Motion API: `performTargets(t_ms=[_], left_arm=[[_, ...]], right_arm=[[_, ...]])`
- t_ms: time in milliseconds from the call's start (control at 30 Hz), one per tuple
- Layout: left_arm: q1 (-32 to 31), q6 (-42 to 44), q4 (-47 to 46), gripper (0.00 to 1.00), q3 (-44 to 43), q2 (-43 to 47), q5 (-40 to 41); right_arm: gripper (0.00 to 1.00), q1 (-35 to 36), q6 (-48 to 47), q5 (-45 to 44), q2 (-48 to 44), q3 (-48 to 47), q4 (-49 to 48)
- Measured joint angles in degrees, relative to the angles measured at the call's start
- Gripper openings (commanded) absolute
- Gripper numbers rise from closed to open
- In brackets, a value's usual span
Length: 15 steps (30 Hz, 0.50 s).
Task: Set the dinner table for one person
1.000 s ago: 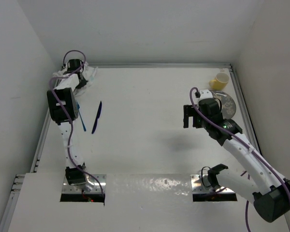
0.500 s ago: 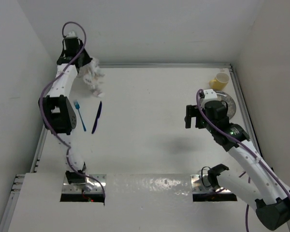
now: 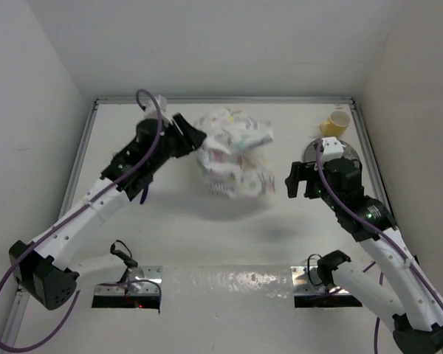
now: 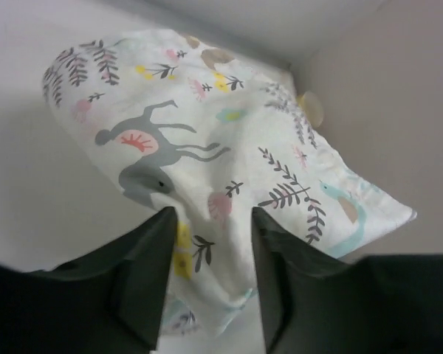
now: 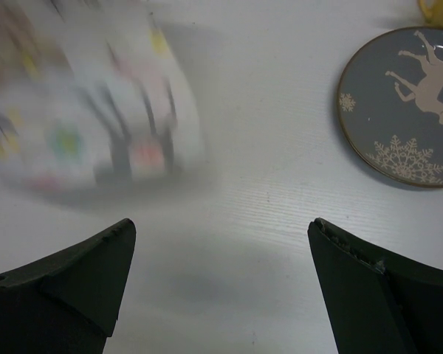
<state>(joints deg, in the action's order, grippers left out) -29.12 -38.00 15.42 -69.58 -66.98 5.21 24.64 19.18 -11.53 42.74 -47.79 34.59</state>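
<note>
White table (image 3: 207,243) stretched beneath both arms. Left pincer (image 4: 210,221) released a deer-print cloth mat (image 3: 232,151) aloft mid-table; right pincer (image 5: 220,225) hung spread, empty. Mat seemed best laid flat, clear of the plate (image 5: 399,110).

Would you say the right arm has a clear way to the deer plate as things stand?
Probably yes. The right gripper is open and empty, the plate lies uncovered just to its right, and the cloth mat released by the left gripper is in the air on the other side, not between them.
</note>
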Motion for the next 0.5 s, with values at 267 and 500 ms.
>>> performTargets(t_ms=[267, 500], left_arm=[[-7.19, -6.23, 4.20, 0.54, 22.01, 3.45, 2.19], [-7.19, 1.22, 2.51, 0.64, 22.18, 0.68, 4.24]], right_arm=[[0.88, 0.00, 1.51, 0.74, -3.61, 4.37, 0.46], [0.80, 0.00, 4.85, 1.57, 2.97, 9.64, 0.63]])
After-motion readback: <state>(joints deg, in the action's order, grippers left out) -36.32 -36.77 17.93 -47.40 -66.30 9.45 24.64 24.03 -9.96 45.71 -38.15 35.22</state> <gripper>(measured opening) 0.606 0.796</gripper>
